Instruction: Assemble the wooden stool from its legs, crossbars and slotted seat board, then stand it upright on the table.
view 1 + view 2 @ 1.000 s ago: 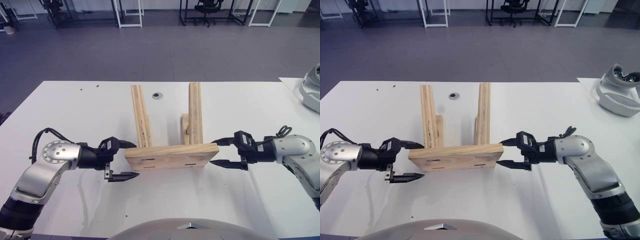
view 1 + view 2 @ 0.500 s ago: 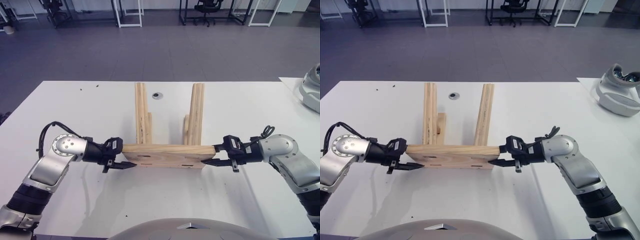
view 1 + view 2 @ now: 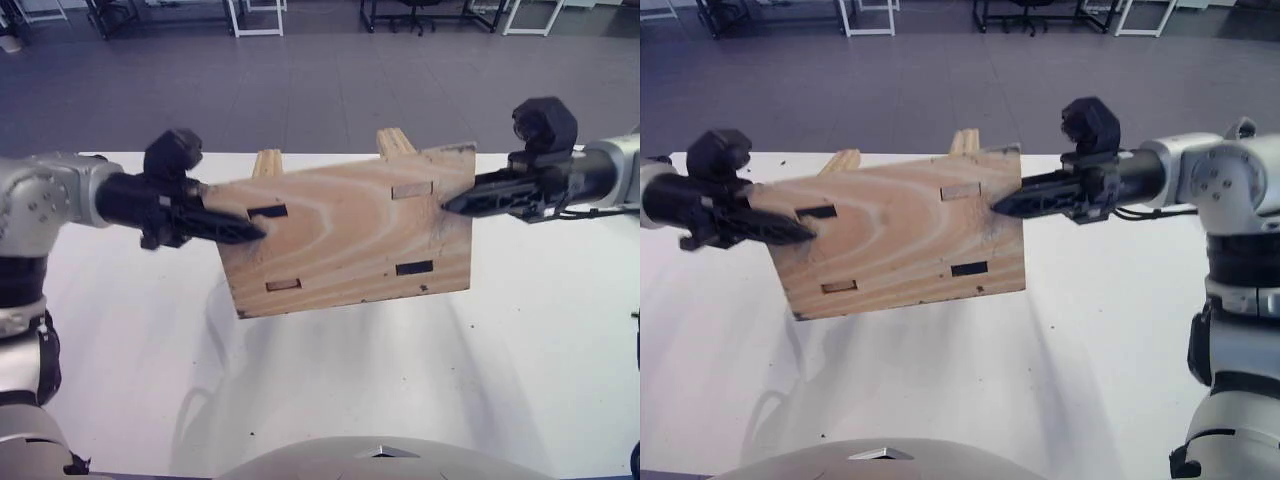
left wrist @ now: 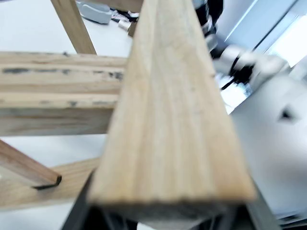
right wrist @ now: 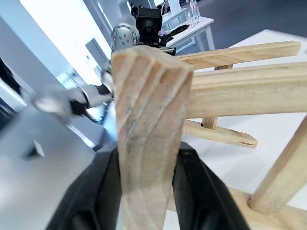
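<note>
Left eye view has the stool in the centre of the frame, held above the tabletop (image 3: 530, 360), with its slotted seat board (image 3: 350, 240) facing the camera and tilted. The left gripper (image 3: 250, 232) is clenched on the left edge of the board and the right gripper (image 3: 452, 205) on the right edge. In the right wrist view the edge sits pinched between the fingers (image 5: 196, 191).

I judge the stool stiff and rather light. The smooth wood can slip or swing in such narrow grips, so both sides must turn together. The joints are perhaps only pressed in, so a leg may loosen.

2 leg tips (image 3: 268, 160) rise over the upper edge of the board. A crossbar (image 5: 218, 134) is visible under the seat, but how well the legs sit in the 4 slots is hidden behind the board.
</note>
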You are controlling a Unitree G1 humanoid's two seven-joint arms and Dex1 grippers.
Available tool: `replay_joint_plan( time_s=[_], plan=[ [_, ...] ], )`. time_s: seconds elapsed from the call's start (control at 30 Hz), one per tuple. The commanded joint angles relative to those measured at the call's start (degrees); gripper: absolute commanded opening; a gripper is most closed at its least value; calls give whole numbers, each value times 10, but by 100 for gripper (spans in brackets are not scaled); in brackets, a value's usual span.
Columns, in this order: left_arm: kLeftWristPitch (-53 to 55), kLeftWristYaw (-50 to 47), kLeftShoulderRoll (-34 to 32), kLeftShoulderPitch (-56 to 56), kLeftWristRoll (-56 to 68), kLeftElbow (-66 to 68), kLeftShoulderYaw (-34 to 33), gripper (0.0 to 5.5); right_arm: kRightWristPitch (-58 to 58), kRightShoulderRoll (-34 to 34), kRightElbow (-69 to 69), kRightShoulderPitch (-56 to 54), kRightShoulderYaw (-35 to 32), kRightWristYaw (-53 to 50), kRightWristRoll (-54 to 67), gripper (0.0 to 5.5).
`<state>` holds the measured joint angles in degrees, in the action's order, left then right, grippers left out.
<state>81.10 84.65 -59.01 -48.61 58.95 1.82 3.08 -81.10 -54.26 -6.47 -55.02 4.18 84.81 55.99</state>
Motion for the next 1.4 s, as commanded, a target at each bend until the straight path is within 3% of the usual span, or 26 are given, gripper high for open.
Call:
replay_joint_plan(
  time_s=[0.03,0.1,0.2,0.27,0.33,0.43,0.63,0.77,0.83,0.9,0.97,1.07,1.13,1.2,1.27,1.4],
  plan=[
    [114,63,-33,-210,271,156,167,131,-114,-58,-65,-161,177,64,277,136],
    [114,72,-44,-245,323,196,257,131,-114,-101,-66,-159,253,64,362,136],
    [114,76,-114,-182,426,126,358,131,-114,-153,-15,-78,329,22,483,136],
    [114,63,-123,-136,447,95,385,131,-114,-188,24,-5,341,-16,545,136],
    [114,30,-102,-91,424,101,372,131,-106,-165,17,62,321,-76,545,136],
    [114,-44,-53,-72,385,163,328,131,-65,-133,-54,131,295,-193,534,136],
    [102,-168,-36,17,290,209,197,283,-37,-160,-81,254,184,-312,528,296],
    [44,-186,-44,66,208,226,95,369,-10,-151,-121,286,80,-334,475,390],
    [-42,-206,-45,85,156,257,27,401,64,-135,-135,313,10,-344,415,429],
    [-98,-233,-36,107,144,266,-64,437,160,-96,-164,329,-59,-383,352,433],
    [-137,-256,-23,170,144,224,-152,437,250,-58,-136,385,-127,-415,291,433],
    [-312,-358,63,303,45,105,-240,437,461,32,-74,462,-161,-525,101,433],
    [-469,-455,145,360,-75,43,-240,437,571,94,-55,487,-172,-590,0,433],
    [-615,-548,214,383,-216,19,-200,437,657,145,-73,499,-178,-626,-78,433],
    [-678,-612,264,387,-285,11,-184,437,717,173,-103,492,-169,-642,-144,433],
    [-752,-656,293,377,-357,39,-192,437,775,210,-148,422,-174,-652,-220,433]
  ],
)
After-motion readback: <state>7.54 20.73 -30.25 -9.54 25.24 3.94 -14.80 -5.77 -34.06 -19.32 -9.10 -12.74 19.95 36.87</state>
